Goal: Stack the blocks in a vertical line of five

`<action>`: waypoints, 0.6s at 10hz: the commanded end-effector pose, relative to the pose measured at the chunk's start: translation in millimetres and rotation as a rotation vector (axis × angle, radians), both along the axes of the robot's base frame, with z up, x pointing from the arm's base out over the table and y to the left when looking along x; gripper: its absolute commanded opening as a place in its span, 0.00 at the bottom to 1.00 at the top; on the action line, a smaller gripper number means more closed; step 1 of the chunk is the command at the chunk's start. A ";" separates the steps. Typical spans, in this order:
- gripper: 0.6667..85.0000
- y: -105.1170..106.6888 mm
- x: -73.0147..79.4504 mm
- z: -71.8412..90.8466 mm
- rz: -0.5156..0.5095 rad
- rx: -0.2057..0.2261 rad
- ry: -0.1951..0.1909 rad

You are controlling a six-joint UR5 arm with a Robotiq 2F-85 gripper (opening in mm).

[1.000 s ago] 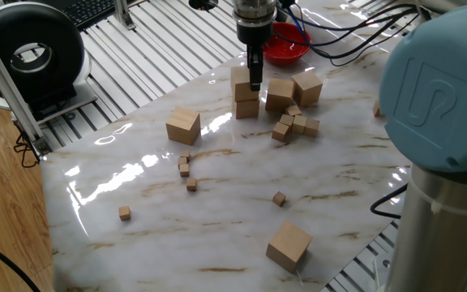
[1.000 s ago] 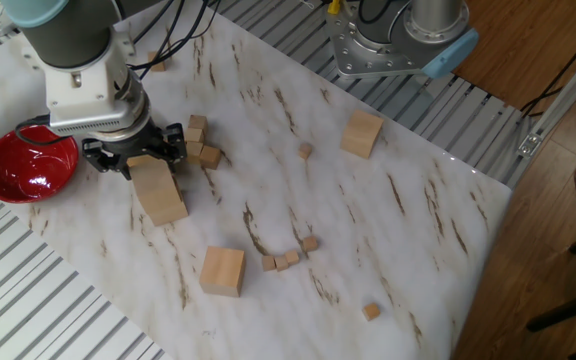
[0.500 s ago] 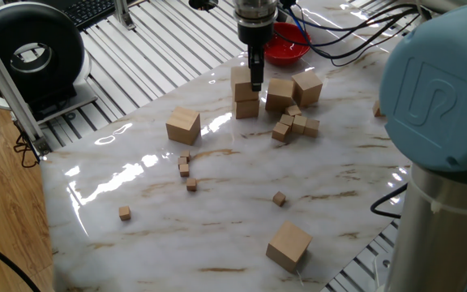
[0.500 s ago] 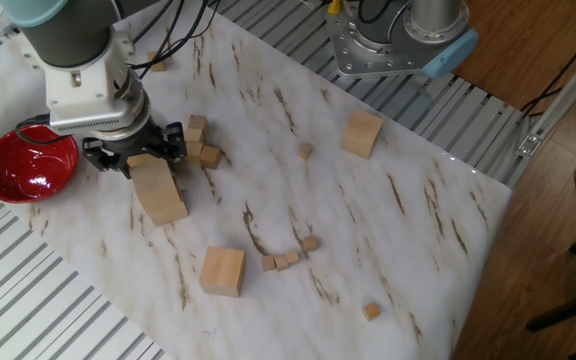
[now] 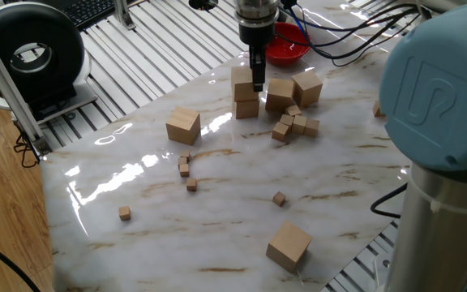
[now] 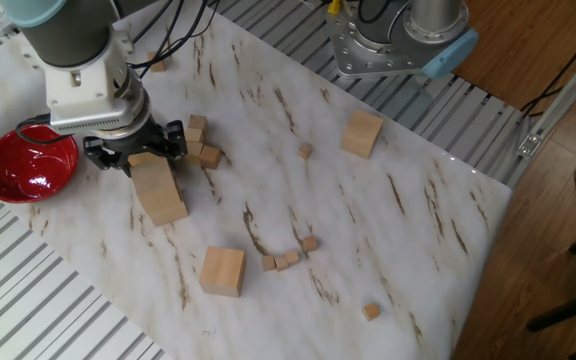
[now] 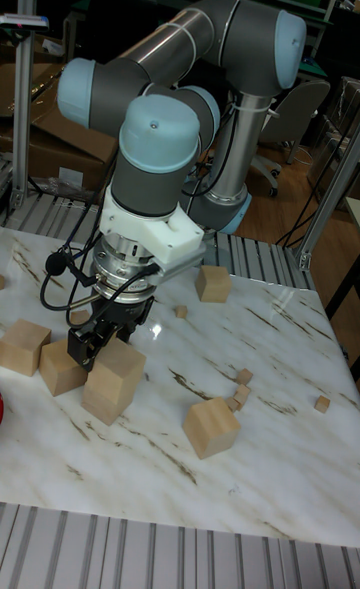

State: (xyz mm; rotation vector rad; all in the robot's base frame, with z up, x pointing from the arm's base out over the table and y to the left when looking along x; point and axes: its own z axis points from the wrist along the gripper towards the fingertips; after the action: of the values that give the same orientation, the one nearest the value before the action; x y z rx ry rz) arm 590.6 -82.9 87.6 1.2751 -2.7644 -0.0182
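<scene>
Jaws parted, standing on either side of the upper large light-tan wooden cube of a two-cube stack in the upper middle of one fixed view; black two-finger gripper hanging straight down over it. Not clear from here whether the fingers press the cube or only flank it. Lower large light-tan wooden cube of the stack sitting on the white marbled table. Two more large cubes just right of the stack, a third loose large cube left of centre, a fourth at the bottom right. Cluster of tiny wooden cubes just below the right pair. Shiny red bowl behind the gripper.

Seen from the other fixed view: gripper at the upper left, fingers low around the top of the stack, which leans slightly in this picture. Loose large cubes at lower centre and upper right of centre.

Seen from the tall fixed view: gripper at centre left, dark fingers straddling the upper cube, a gap visible beside the cube, so probably released. Two large cubes at the far left, one in front at the centre, one behind.

Judged step: second cube just set down, three left to add. Next move likely calls for a straight lift clear without nudging the stack, then a reach to the nearest loose large cube, probably one beside the stack.
</scene>
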 end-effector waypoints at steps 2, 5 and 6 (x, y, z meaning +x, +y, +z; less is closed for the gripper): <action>0.77 3.0 0.8 1.2 -0.006 0.021 -0.008; 0.81 4.7 -1.9 3.0 -0.011 0.028 -0.002; 0.82 4.3 -3.1 3.7 -0.014 0.028 0.001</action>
State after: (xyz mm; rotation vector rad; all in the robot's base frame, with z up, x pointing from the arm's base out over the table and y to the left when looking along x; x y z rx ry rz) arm 588.7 -80.9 89.0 1.2727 -2.7723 -0.0380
